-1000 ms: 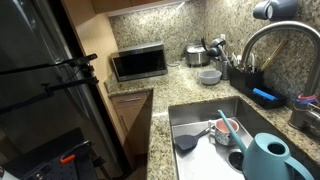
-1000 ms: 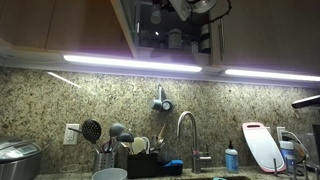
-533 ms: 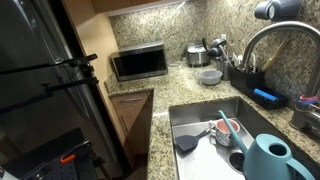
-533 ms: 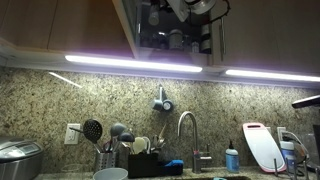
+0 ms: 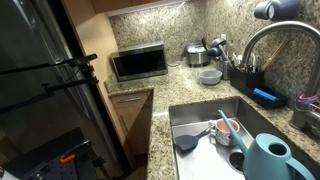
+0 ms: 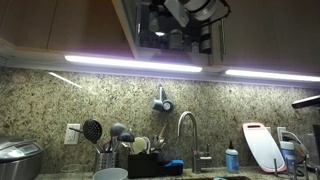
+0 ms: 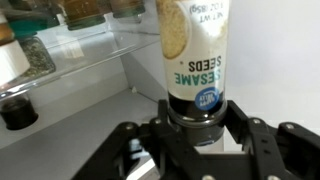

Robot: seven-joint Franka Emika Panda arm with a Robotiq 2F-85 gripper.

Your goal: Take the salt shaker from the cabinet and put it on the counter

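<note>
Black Robotiq gripper (image 7: 200, 125) clamps the clear, dark-capped sesame-seed shaker (image 7: 195, 50) inside the open upper cabinet (image 6: 170, 35). Withdrawal and placement on speckled granite counter (image 5: 158, 130) remain outstanding.

Sesame seeds bottle (image 7: 195, 50), label inverted, dark cap clamped between the claw (image 7: 198, 120) fingers; spice jars (image 7: 85, 10) on clear shelf (image 7: 100, 62) behind.

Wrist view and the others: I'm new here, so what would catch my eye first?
A jar labelled SESAME SEEDS fills the wrist view, the gripper flanking its dark capped end. In an exterior view the arm reaches into the upper cabinet above the lit backsplash. In an exterior view a teal watering can sits in the sink.
</note>
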